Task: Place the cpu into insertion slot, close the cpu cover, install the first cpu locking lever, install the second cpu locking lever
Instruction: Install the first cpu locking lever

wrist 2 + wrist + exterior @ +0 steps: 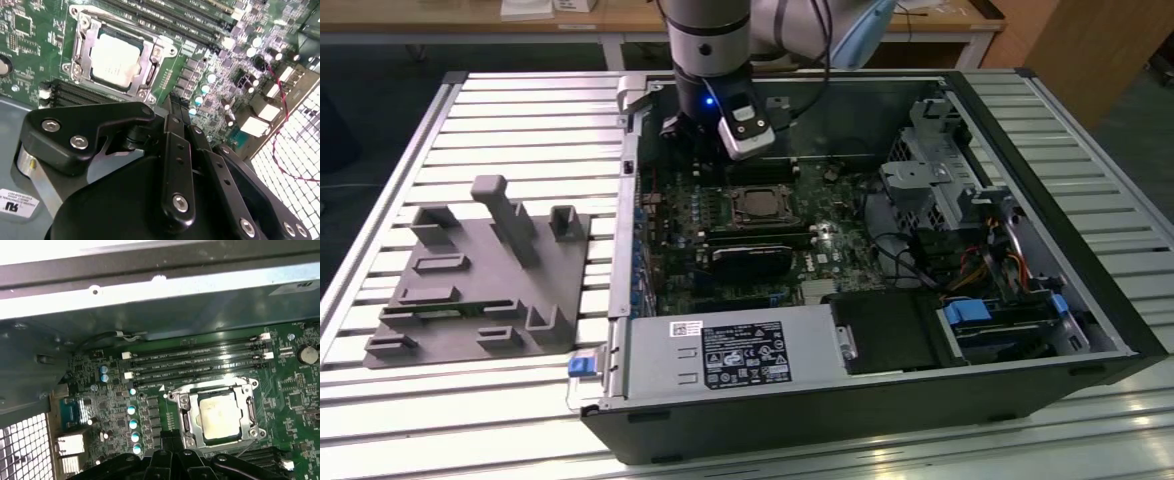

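Second wrist view, fingers pressed together, empty, cpu seated under cpu cover, just beyond them

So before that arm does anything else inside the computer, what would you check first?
1. cpu lying flat and square in its place: ok.
2. cpu cover folded down around the chip: ok.
3. Both locking levers hooked down: cannot tell.
4. Claw shut and carrying nothing: ok.
5. Claw apart from the cover, not touching it: ok.
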Controlling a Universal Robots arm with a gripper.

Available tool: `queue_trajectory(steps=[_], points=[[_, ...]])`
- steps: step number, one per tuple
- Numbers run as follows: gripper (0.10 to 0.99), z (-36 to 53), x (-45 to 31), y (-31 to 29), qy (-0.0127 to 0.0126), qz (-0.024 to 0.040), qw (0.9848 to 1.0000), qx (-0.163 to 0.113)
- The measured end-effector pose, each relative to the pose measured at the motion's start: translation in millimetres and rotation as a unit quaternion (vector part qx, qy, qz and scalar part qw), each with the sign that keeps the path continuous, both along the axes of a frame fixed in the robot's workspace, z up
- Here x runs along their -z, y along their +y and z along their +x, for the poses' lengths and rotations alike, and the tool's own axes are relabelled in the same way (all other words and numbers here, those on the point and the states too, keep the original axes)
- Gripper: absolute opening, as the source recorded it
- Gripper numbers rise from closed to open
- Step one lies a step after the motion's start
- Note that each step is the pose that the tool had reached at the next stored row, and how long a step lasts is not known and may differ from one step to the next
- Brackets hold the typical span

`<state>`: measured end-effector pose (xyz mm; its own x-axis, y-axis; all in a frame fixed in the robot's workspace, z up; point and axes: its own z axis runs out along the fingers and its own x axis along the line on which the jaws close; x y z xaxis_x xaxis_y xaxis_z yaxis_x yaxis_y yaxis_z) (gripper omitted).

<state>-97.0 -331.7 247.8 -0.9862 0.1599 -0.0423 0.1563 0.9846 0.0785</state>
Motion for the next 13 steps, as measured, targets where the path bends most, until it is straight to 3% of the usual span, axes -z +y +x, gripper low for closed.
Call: queue_trajectory(steps=[4, 5, 9, 13], points=[[0.106, -3.3, 0.0, 0.0, 0.0000, 0.0203, 0.9998, 0.000], [0.106, -4.3, 0.1, 0.0, 0.0000, 0.0301, 0.9995, -0.001], [0.106, -6.8, 0.5, 0.0, 0.0001, 0.0478, 0.9988, -0.005], [0.106, -8.3, 1.0, 0.0, 0.0003, 0.0743, 0.9972, -0.011]])
